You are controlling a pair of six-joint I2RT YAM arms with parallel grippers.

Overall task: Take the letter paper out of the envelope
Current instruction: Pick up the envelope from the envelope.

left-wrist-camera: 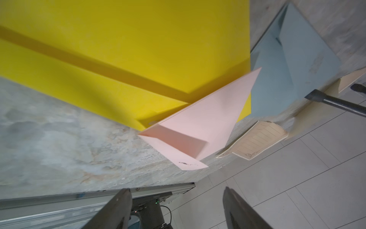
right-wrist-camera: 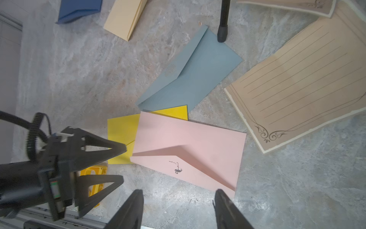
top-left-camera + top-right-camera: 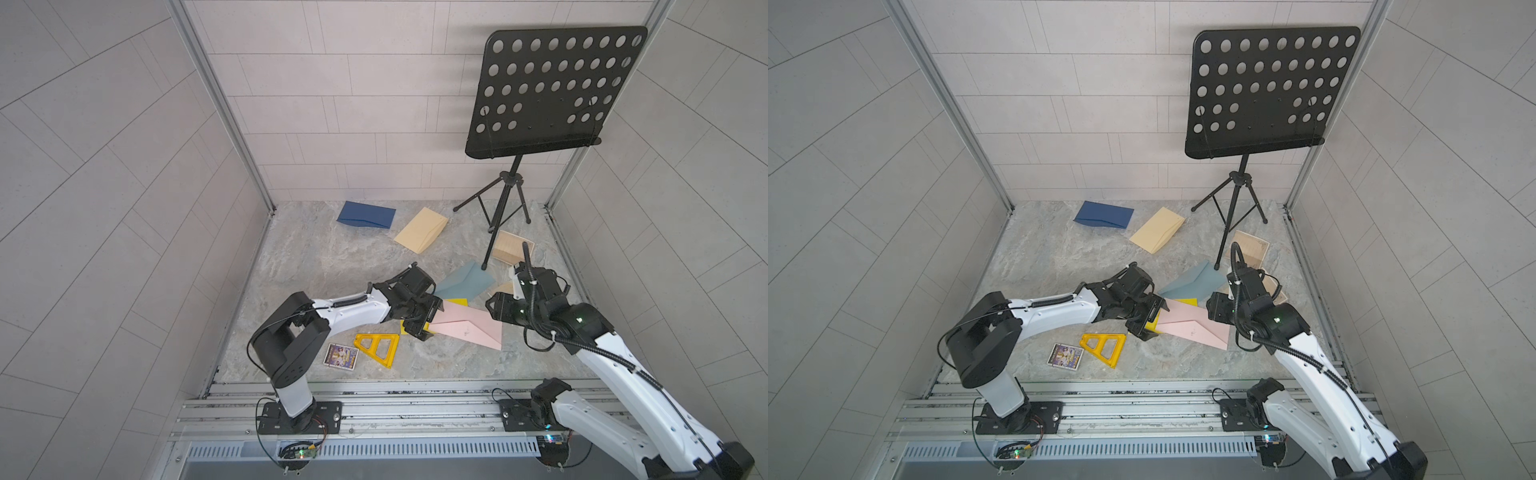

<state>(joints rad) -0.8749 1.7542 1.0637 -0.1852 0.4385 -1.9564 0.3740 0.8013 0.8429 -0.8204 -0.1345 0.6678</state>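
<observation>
A pink envelope (image 3: 469, 326) (image 3: 1196, 326) (image 2: 188, 142) lies mid-table with its flap raised, partly on top of a yellow envelope (image 2: 120, 136) (image 1: 118, 49). No paper shows in its mouth (image 1: 184, 142). Lined tan letter paper (image 2: 297, 83) (image 1: 255, 138) lies loose on the table to its right. My left gripper (image 3: 432, 319) (image 3: 1156, 319) (image 1: 176, 191) (image 2: 122, 163) stands open at the pink envelope's left end, holding nothing. Just above that envelope's right end hovers my right gripper (image 2: 179, 191) (image 3: 490, 305), open and empty.
A black music stand (image 3: 552, 91) stands at the back right, one foot (image 2: 221, 35) by a blue-grey envelope (image 3: 471, 280). A dark blue envelope (image 3: 365, 215) and a cream one (image 3: 422, 235) lie farther back. A yellow plastic triangle (image 3: 378, 347) and a picture card (image 3: 341, 355) sit front left.
</observation>
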